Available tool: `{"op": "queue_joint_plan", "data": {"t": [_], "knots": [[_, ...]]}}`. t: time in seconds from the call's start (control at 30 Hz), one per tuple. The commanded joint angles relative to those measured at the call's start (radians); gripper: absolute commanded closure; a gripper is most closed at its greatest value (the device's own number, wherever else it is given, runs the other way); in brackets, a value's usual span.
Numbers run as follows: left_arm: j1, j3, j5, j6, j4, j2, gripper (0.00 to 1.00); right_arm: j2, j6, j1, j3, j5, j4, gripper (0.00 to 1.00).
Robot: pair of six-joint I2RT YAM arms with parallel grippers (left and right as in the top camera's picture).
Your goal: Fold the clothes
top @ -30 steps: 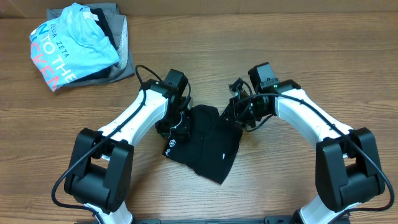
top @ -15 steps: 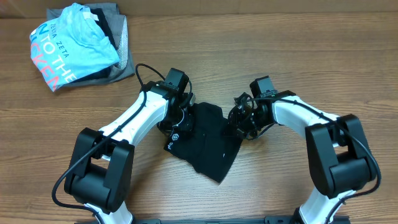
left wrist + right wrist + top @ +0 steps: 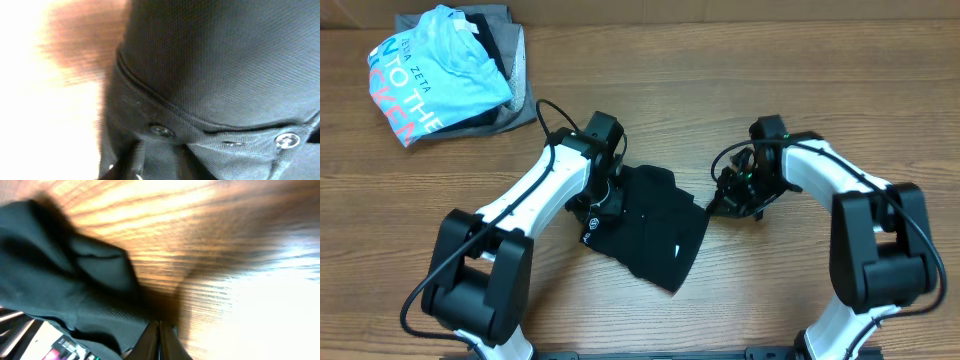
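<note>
Now the right claw (image 3: 728,205), pinched shut, sits farther right of the black shirt (image 3: 645,228), probably spreading it; the left claw (image 3: 603,205) is partly open.

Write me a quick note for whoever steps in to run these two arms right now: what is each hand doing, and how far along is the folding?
Left hand: down on the black shirt, close over its collar buttons. It is partly open.
Right hand: shut, at the shirt's right edge. It is unclear whether it is pinching cloth.
Shirt: a compact, fairly flat bundle mid-table, between the arms.
Done: gathered roughly, with no neat fold.
Left: smooth it out, then fold it square.
The pile of other clothes sits in the far left corner.
</note>
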Motion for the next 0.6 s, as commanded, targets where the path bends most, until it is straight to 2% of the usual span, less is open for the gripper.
{"op": "queue_joint_plan", "data": {"t": [0.0, 0.03, 0.07, 0.13, 0.17, 0.23, 0.37, 0.57], "knots": [[0.012, 0.044, -0.047, 0.005, 0.036, -0.088, 0.07, -0.105, -0.017, 0.001, 0.068, 0.121, -0.05, 0.89], [0.012, 0.044, -0.048, 0.015, 0.05, -0.094, 0.0, -0.117, -0.017, 0.001, 0.07, 0.125, -0.059, 0.85], [0.012, 0.044, -0.048, 0.025, 0.061, -0.095, 0.0, -0.128, -0.016, 0.001, 0.071, 0.129, -0.064, 0.69], [0.02, 0.043, -0.059, 0.027, 0.076, -0.092, 0.0, -0.134, -0.016, 0.001, 0.071, 0.14, -0.064, 0.16], [0.028, 0.043, -0.062, 0.027, 0.08, -0.089, 0.0, -0.134, -0.016, 0.001, 0.071, 0.158, -0.062, 0.0], [0.057, 0.042, -0.049, 0.031, 0.098, -0.082, 0.0, -0.134, -0.016, 0.001, 0.071, 0.227, -0.058, 0.0], [0.134, 0.042, 0.187, 0.193, 0.14, -0.037, 0.0, -0.134, -0.016, -0.004, 0.071, 0.35, -0.051, 0.0], [0.18, 0.042, 0.393, 0.324, 0.119, 0.085, 0.0, -0.134, -0.009, -0.069, 0.071, 0.375, 0.014, 0.0]]}}
